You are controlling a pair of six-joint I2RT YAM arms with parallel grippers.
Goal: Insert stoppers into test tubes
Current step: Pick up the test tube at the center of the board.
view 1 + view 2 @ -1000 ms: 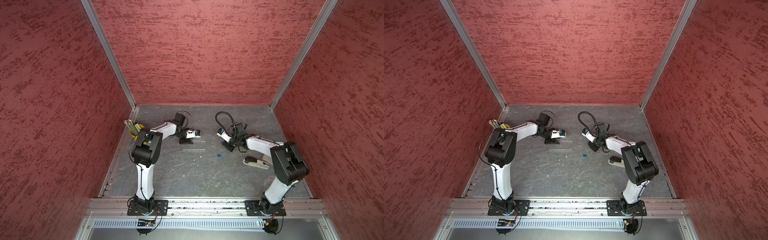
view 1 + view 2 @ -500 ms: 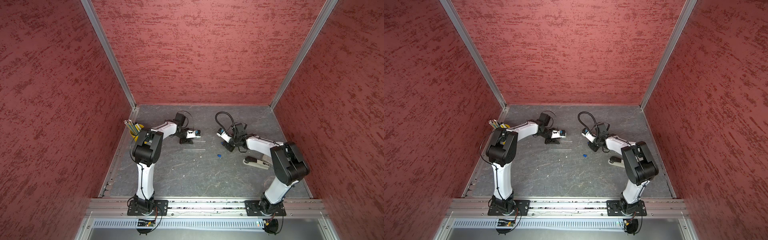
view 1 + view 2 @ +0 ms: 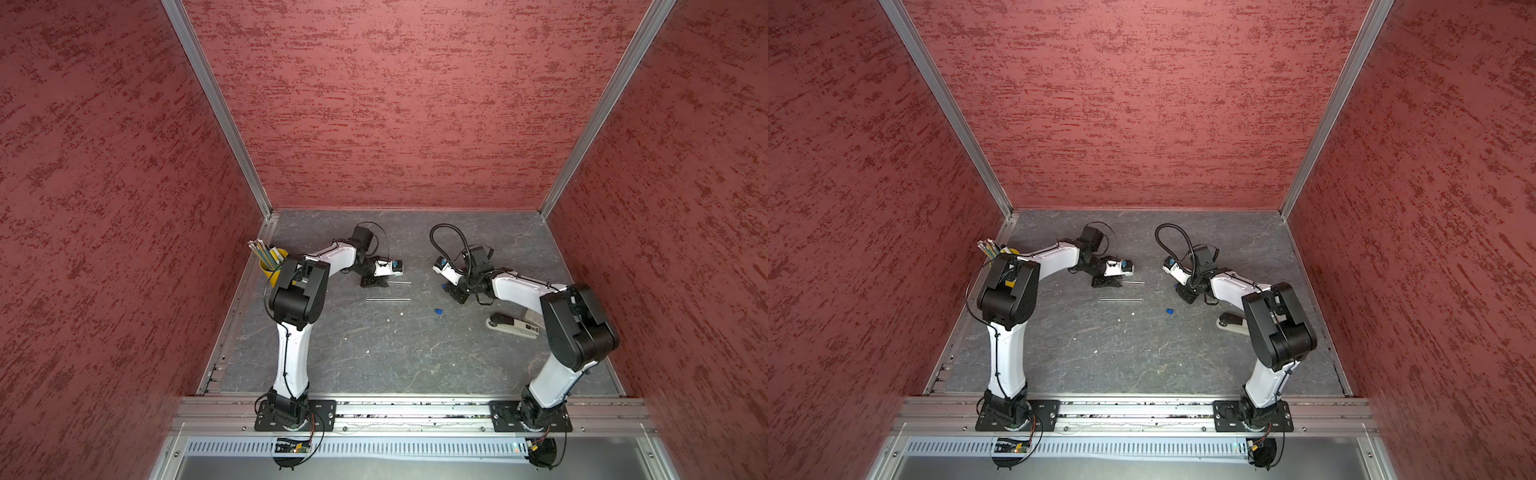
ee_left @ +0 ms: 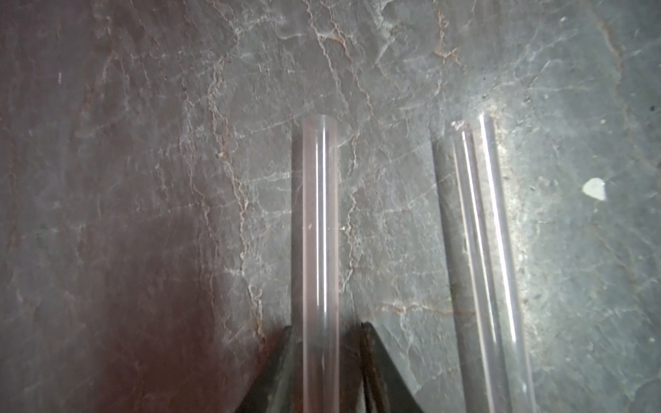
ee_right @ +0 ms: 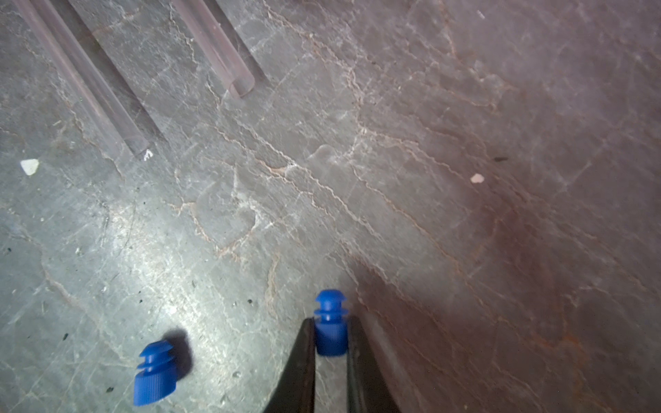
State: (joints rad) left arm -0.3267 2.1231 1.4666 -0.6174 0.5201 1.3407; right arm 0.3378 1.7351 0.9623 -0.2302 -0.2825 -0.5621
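Right arm (image 3: 519, 289) bent low, claw (image 5: 331, 323) pinching stopper (image 5: 329, 304)

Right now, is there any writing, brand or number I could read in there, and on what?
No text can be read.
Dark marks on the white housing at the left wrist: too small to read.
Stapler, yellow cup, test tubes, blue stoppers: no lettering visible.
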